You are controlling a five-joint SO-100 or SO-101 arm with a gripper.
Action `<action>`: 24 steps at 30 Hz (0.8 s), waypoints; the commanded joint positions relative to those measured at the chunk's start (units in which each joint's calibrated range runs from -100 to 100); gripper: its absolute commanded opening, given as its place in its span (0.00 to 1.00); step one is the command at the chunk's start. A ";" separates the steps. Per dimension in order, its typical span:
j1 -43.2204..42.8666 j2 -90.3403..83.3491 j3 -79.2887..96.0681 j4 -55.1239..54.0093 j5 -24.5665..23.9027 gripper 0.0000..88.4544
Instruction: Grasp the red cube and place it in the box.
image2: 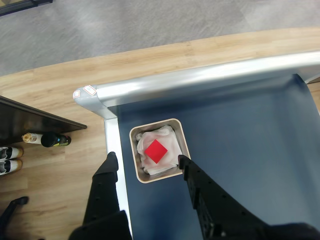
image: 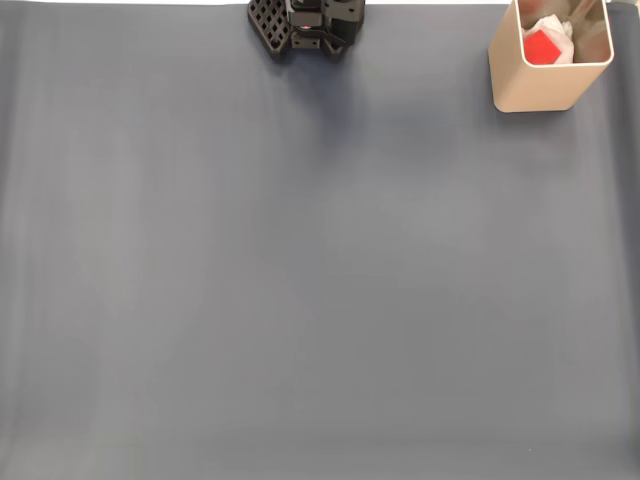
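The red cube [image2: 156, 151] lies inside the beige box [image2: 183, 138] on crumpled white paper, seen from straight above in the wrist view. In the fixed view the box [image: 535, 85] stands at the table's far right corner with the red cube [image: 541, 46] showing inside it. My gripper [image2: 147, 160] hovers above the box, open, its two black fingers [image2: 109, 170] spread to either side of the box's opening. Nothing is held between them.
The arm's black base [image: 305, 25] sits at the far middle edge of the grey mat [image: 300, 260]. The table's metal edge [image2: 200, 77] runs just behind the box, with wooden floor, bottles [image2: 47, 139] and a dark shelf beyond.
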 commanded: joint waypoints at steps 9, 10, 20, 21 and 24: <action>2.16 -2.30 -1.40 -0.10 1.12 0.32; 2.73 -2.30 -1.40 -0.10 1.27 0.32; 11.96 -3.52 -0.67 -0.10 3.52 0.00; 12.96 -3.60 -0.67 -0.10 3.52 0.00; 16.08 -4.12 -0.30 0.06 3.47 0.00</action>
